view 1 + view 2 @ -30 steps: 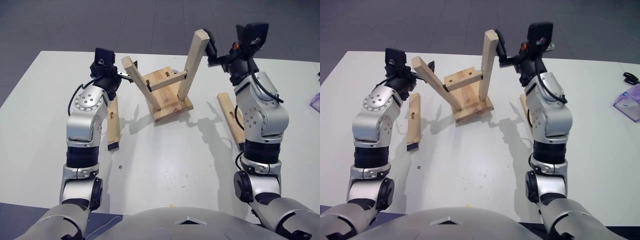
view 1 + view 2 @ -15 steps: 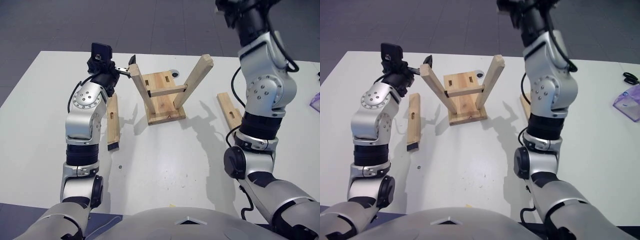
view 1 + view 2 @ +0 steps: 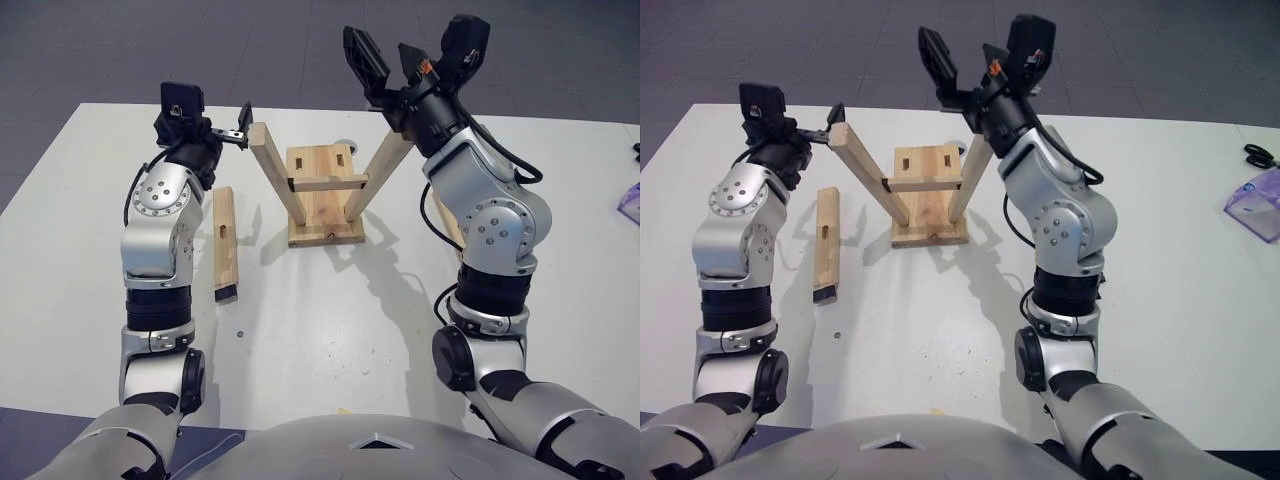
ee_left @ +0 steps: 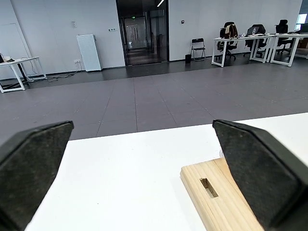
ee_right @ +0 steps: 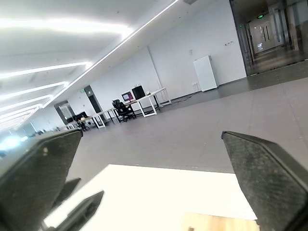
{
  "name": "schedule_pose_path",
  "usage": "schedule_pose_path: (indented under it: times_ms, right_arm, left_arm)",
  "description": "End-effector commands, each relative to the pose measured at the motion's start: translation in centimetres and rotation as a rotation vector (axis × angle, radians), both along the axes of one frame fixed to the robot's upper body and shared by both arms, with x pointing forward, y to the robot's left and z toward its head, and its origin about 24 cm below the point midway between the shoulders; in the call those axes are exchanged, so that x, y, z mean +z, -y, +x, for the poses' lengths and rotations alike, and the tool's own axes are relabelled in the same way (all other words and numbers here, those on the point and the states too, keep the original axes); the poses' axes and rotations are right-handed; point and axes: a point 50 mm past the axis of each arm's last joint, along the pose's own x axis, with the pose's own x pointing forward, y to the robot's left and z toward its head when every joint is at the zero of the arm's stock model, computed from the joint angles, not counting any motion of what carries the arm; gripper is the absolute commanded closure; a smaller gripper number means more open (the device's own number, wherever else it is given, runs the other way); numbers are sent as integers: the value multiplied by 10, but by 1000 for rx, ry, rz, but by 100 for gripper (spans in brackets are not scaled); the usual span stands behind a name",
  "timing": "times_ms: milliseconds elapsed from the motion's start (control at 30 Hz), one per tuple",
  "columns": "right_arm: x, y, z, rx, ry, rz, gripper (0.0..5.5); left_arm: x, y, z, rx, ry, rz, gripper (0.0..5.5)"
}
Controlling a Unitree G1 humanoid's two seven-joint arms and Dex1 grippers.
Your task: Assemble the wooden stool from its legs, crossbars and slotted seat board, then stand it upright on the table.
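The part-built stool rests upside down, its seat board (image 3: 325, 228) flat on the table. Two legs rise from it in a V, joined by a crossbar (image 3: 328, 183). My left gripper (image 3: 237, 122) is open beside the top of the left leg (image 3: 268, 150), with nothing between its fingers (image 4: 262, 175). In the left wrist view a slotted piece of wood (image 4: 216, 202) lies just past them. My right gripper (image 3: 380, 52) hangs open above the top of the right leg (image 3: 378, 172); its fingers (image 5: 262, 171) are spread wide.
A loose leg (image 3: 225, 245) lies on the table left of the stool. Another wooden piece (image 3: 446, 218) is mostly hidden behind my right arm. A purple object (image 3: 1255, 205) and scissors (image 3: 1260, 155) sit at the far right. A small dark speck (image 3: 240, 333) lies on the near table.
One second ago my right gripper was open at the right leg's top with the stool tilted. It moved away, swung high, and has come back down open above that leg. The stool now sits flat.
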Motion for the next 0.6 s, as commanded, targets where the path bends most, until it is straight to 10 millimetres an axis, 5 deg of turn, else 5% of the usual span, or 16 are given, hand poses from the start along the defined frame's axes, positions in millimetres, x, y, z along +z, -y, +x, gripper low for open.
schedule_pose_path:
  times_ms: [33,200,267,333,467,533,600]
  right_arm:
    - [20,6,0,-24,78,86,10]
    - [78,23,-13,-33,306,251,10]
    - [87,26,-16,-25,333,277,10]
    - [61,21,-8,-31,224,175,10]
    - [-56,-3,-3,52,-192,-172,10]
    - [-66,-9,-10,86,-222,-174,10]
    - [-53,-7,-8,72,-169,-126,10]
  left_arm:
    - [-4,4,-2,-8,-18,2,12]
    - [2,0,2,11,2,0,12]
    - [4,-1,2,15,7,-2,12]
    - [3,1,2,12,6,-3,12]
    - [0,3,-1,10,-1,-2,12]
    - [0,3,-2,8,-2,-1,12]
    - [-1,4,-3,3,-8,-1,12]
